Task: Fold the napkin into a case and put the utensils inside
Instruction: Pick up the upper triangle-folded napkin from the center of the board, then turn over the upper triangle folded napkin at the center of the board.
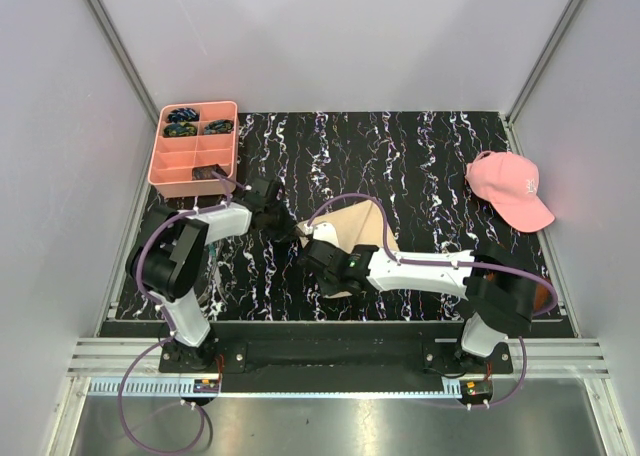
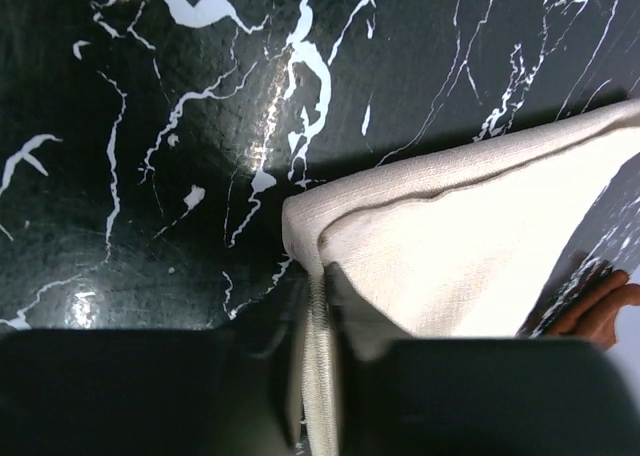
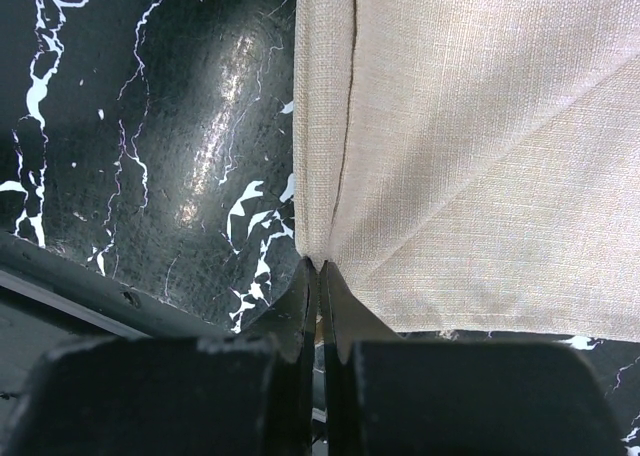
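held by both grippers along its left edge, napkin tip pointing far-right

Pale grey walls shut in the bench on its far, left and right sides, with aluminium posts slanting down to the far corners. A black mat veined in white covers the top. Soft glare lies on it. A slotted metal rail runs along the near edge.
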`<act>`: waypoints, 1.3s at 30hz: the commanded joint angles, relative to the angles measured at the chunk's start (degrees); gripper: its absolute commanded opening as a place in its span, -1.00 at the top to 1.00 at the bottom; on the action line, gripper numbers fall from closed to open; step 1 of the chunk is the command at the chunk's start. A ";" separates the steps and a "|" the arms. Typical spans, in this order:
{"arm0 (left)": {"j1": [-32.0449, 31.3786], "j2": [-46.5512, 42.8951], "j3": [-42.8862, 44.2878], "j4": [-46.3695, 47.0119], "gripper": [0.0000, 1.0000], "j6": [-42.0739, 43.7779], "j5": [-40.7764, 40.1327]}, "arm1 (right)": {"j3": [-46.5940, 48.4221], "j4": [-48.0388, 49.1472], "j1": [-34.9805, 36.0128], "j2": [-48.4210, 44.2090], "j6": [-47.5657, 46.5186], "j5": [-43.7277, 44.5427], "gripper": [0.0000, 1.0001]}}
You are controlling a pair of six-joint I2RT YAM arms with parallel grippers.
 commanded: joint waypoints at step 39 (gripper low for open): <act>-8.15 -5.89 17.76 -0.27 1.00 12.00 -17.69 | -34.11 64.25 -12.43 -0.70 18.99 -47.58 1.00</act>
